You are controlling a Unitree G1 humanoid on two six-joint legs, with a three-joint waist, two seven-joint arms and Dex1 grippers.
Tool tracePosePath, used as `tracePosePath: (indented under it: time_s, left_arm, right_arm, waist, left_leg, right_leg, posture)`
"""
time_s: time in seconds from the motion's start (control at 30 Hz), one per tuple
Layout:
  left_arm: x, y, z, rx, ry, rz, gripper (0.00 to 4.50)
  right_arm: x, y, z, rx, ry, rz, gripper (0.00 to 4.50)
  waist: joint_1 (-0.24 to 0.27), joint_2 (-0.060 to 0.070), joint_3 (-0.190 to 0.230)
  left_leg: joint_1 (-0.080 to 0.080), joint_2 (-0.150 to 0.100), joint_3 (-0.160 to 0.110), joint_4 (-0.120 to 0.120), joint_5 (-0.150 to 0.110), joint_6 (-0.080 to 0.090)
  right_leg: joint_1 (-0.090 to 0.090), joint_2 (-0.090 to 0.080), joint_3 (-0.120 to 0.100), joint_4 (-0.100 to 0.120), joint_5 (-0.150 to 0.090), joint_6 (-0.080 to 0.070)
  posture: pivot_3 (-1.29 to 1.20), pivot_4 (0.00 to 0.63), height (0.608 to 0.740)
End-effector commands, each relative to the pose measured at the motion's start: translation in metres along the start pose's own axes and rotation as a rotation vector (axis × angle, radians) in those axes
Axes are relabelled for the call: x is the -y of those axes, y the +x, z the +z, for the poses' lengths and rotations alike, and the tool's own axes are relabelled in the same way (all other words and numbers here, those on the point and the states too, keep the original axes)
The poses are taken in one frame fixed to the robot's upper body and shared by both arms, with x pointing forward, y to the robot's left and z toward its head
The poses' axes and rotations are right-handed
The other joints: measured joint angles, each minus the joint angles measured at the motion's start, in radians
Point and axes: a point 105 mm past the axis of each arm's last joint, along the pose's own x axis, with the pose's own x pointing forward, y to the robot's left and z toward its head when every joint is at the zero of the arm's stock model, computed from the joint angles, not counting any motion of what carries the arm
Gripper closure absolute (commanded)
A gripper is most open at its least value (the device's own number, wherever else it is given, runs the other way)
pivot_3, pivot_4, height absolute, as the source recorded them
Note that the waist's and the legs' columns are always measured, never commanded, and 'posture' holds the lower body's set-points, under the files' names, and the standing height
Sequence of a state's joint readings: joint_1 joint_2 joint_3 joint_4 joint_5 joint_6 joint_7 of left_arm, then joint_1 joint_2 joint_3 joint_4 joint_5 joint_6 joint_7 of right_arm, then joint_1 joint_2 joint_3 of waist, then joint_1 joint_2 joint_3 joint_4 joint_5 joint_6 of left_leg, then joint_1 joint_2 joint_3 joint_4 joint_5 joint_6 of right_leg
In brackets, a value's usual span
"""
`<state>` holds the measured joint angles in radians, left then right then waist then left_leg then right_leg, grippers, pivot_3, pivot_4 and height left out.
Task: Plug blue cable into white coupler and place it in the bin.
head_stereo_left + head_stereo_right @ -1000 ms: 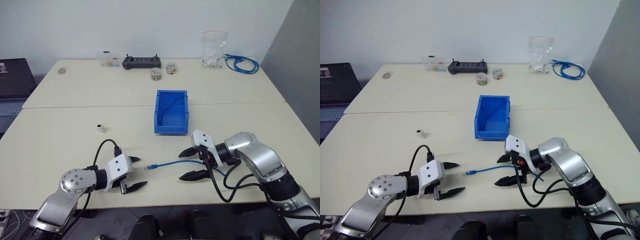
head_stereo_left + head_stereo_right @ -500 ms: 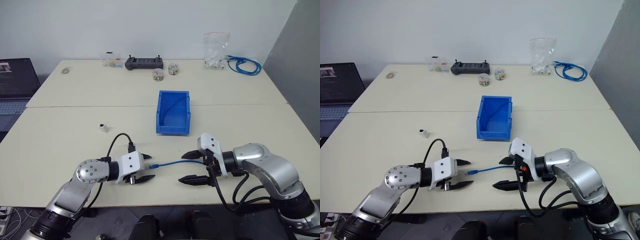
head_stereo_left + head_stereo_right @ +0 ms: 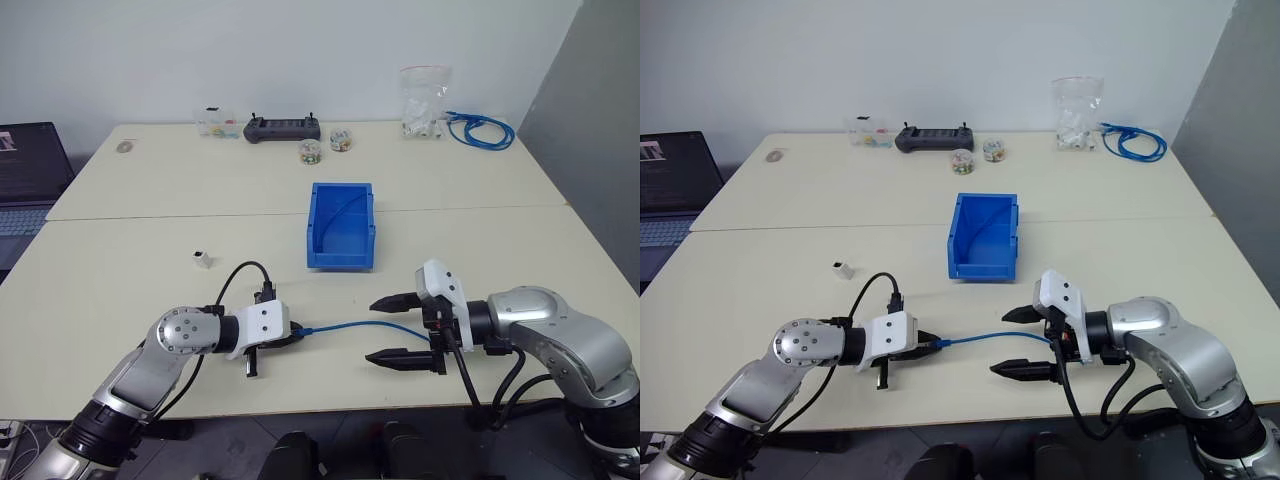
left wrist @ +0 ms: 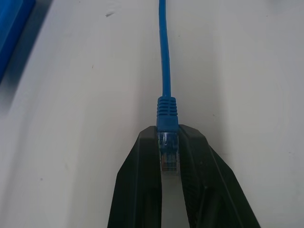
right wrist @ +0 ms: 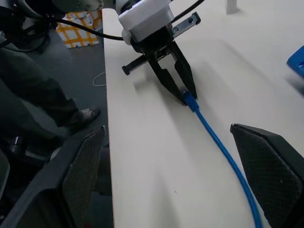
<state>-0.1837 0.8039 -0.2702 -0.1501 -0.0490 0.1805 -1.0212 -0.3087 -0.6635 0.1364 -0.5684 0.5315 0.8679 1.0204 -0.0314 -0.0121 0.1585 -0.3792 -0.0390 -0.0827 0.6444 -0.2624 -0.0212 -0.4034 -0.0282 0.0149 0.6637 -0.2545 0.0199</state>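
Now pickup step: left tool clamped on clear plug of blue cable, cable running from its tips toward right tool, fingers apart, empty. White coupler on desk beyond left tool; bin further ahead. Next: carry plug to coupler socket.

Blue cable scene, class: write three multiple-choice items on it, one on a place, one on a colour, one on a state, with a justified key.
1. Where is the white coupler?
A. in the bin
B. on the table, left of the bin
C. in the right gripper

2. What colour is the bin?
A. blue
B. red
C. grey

3. How is the left gripper?
A. open
B. shut on the blue cable
C. shut on the coupler

Key: 1 B, it lies alone on the tabletop; 2 A, its walls are bright blue; 3 B, the fingers pinch the clear plug, while the right gripper is open.
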Motion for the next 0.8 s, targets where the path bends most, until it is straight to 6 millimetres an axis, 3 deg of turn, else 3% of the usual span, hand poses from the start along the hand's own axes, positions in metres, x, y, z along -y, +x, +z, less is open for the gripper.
tracePosePath:
  time_s: [0.03,0.13,0.2,0.4,0.6,0.8]
  left_arm:
    - [0.009,-0.003,-0.017,-0.066,-0.206,-0.062,4.25]
    - [0.003,-0.004,0.012,0.045,-0.295,-0.098,4.25]
    - [-0.005,-0.006,0.042,0.172,-0.377,-0.133,4.25]
    - [-0.020,-0.016,0.100,0.427,-0.585,-0.240,4.25]
    - [-0.027,-0.028,0.126,0.563,-0.709,-0.326,4.25]
    - [-0.026,-0.041,0.137,0.653,-0.820,-0.409,4.25]
  right_arm:
    - [-0.009,-0.006,0.006,0.029,-0.059,0.001,0.00]
    - [-0.018,-0.008,0.006,0.047,-0.053,0.018,0.00]
    - [-0.026,-0.012,0.008,0.081,-0.009,0.043,0.00]
    - [-0.037,-0.020,0.011,0.125,0.124,0.068,0.00]
    - [-0.031,-0.020,0.010,0.214,0.276,-0.009,0.00]
    - [-0.007,-0.022,0.039,0.450,0.386,-0.061,0.00]
  waist:
    - [-0.001,0.000,0.000]
    - [-0.001,-0.001,0.001]
    - [0.002,-0.003,0.002]
    - [0.005,-0.010,0.006]
    - [-0.001,-0.010,0.006]
    - [0.000,-0.010,0.006]
  left_leg:
    - [0.000,0.000,0.000,0.000,0.000,0.000]
    - [-0.001,0.000,0.000,0.000,0.000,0.000]
    - [-0.002,0.000,0.000,0.000,0.000,0.000]
    - [-0.004,0.000,-0.002,0.002,0.000,0.000]
    - [-0.003,0.001,-0.002,0.001,0.000,0.000]
    - [-0.003,0.000,-0.002,0.002,0.000,0.000]
  right_leg:
    - [0.000,0.000,0.000,0.000,0.000,0.000]
    - [-0.001,0.001,0.000,0.000,0.000,0.000]
    - [-0.001,0.001,0.000,0.000,0.000,0.000]
    - [-0.001,0.002,0.000,0.000,0.000,0.001]
    - [-0.001,0.002,0.000,0.000,0.000,0.001]
    - [-0.001,0.002,0.002,0.001,0.000,0.001]
  posture:
    - [0.00,0.150,0.740]
    - [0.00,0.150,0.740]
    - [0.00,0.150,0.740]
    - [0.00,0.150,0.740]
    - [0.00,0.150,0.740]
    - [0.00,0.150,0.740]
